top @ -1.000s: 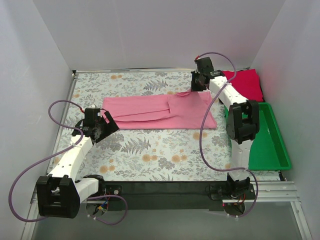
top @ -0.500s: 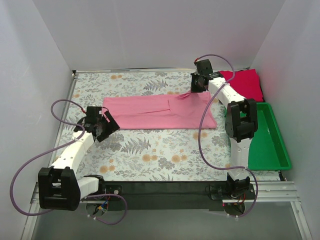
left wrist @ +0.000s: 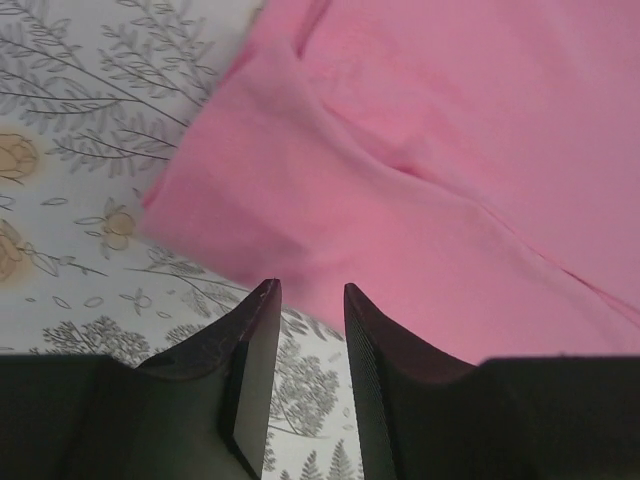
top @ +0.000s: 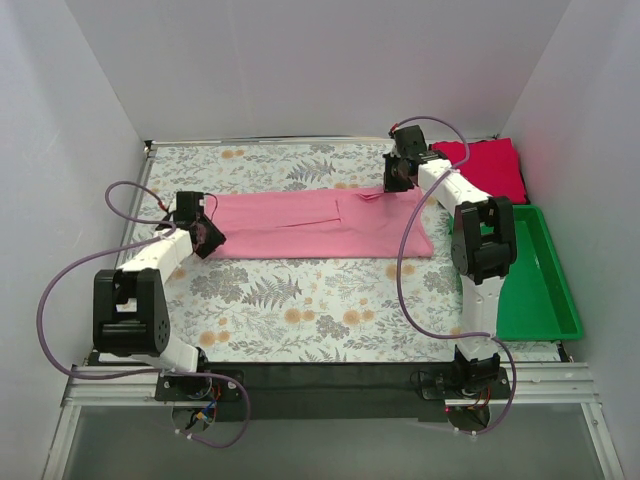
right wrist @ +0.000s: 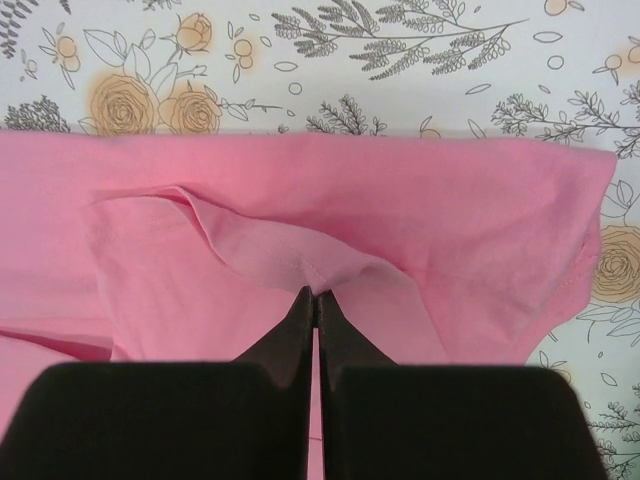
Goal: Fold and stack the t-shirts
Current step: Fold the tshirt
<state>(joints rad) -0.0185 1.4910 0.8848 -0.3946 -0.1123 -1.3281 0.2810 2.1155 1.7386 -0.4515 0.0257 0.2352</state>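
The light pink t-shirt (top: 320, 222) lies partly folded lengthwise across the middle of the floral table cloth. My right gripper (top: 392, 187) is shut on a sleeve hem of the pink shirt (right wrist: 300, 260) near its far right edge and lifts the fabric a little. My left gripper (top: 212, 240) is open at the shirt's left end, its jaws just short of the pink edge (left wrist: 300, 230) with table cloth between them. The crimson red t-shirt (top: 490, 167) lies folded at the far right.
A green plastic bin (top: 535, 280) stands at the right edge, below the red shirt. The floral table cloth (top: 300, 310) covers the table. White walls close in the back and sides.
My left arm has moved down and toward the back, to the shirt's left end. My right gripper has moved slightly down, lowering the sleeve fold.
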